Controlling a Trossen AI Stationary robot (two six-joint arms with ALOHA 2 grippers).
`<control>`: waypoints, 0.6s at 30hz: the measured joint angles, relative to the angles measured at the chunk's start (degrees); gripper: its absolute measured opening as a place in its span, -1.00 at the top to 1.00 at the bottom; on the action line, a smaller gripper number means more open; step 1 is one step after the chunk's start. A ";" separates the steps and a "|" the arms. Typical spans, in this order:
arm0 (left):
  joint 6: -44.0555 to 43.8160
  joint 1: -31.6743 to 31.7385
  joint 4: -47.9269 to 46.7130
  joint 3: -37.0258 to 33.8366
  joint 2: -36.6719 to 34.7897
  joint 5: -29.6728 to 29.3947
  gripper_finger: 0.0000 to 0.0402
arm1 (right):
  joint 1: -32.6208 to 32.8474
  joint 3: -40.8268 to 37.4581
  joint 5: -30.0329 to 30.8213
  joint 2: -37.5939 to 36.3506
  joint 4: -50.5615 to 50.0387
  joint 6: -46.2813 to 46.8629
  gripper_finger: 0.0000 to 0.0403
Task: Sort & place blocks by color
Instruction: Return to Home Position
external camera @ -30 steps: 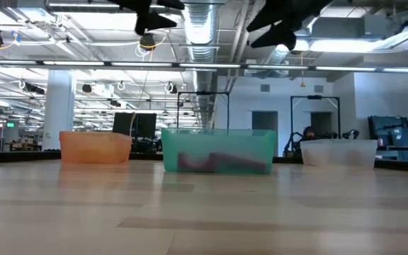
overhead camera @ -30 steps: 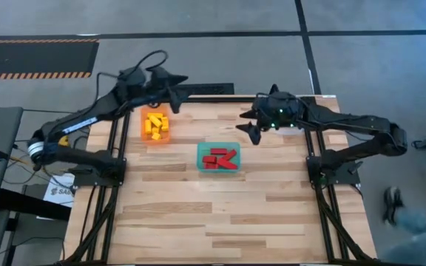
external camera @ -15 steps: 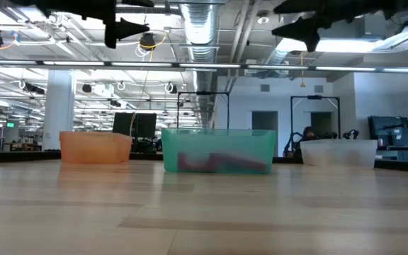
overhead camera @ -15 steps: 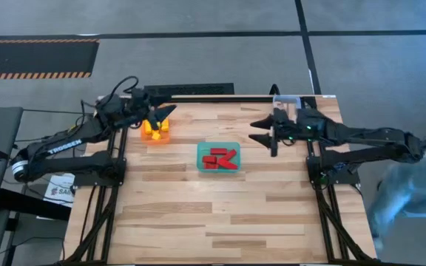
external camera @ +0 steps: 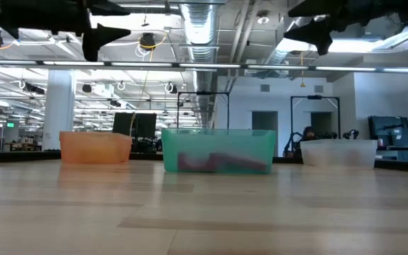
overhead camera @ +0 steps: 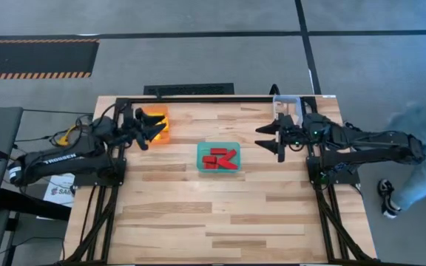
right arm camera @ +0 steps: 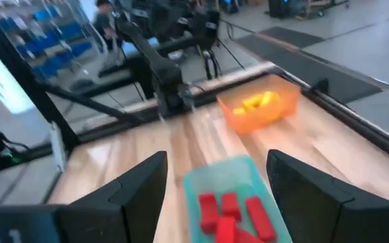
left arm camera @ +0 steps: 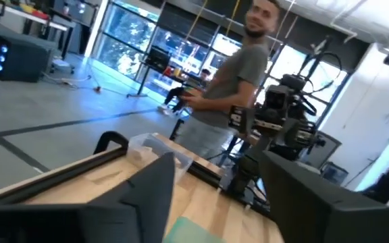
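Observation:
Several red blocks (overhead camera: 219,157) lie in the teal tray (overhead camera: 201,165), also seen in the right wrist view as red blocks (right arm camera: 231,212). Yellow blocks (right arm camera: 261,101) lie in the orange tray (overhead camera: 164,137). Pale wood blocks show in the clear tray. My left gripper (overhead camera: 154,127) hangs open, high above the orange tray, which it partly hides. My right gripper (overhead camera: 266,140) is open and high, between the teal tray and the table's right edge. Both grippers are empty, as their own views show: left gripper (left arm camera: 218,196), right gripper (right arm camera: 215,196).
A clear tray (external camera: 338,152) stands at the far right of the table, partly under my right arm in the high view. In the low view the orange tray (external camera: 95,147) and teal tray (external camera: 218,150) stand in a row with it. A person (overhead camera: 420,155) moves beside the table's right side.
My left gripper has drawn back from the far edge toward the left and near side, ending over the orange tray. My right gripper has pulled back toward the table's right edge. Both stay high and open. The blocks and trays have not moved.

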 joint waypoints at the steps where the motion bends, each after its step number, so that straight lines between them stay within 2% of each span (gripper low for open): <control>1: 0.00 -0.32 -0.19 -0.89 -1.26 -0.13 0.04 | 0.00 -0.04 0.35 -0.81 -1.23 -1.03 -0.36; 6: 1.34 -0.85 -2.13 -5.12 -9.45 -3.73 0.44 | -0.02 -2.04 1.23 -6.42 -2.28 -6.29 -0.21; 11: 1.46 -0.85 -3.97 -9.79 -17.97 -4.46 0.91 | -0.03 -10.29 1.42 -14.08 2.38 -6.83 0.19; 15: 0.17 -0.85 -3.89 -13.64 -23.51 -5.23 0.96 | -0.04 -16.57 1.43 -18.40 8.56 -4.34 0.64; 18: -1.23 -0.85 -3.39 -16.70 -26.91 -5.29 0.99 | -0.04 -19.16 1.09 -20.61 9.20 -4.13 0.93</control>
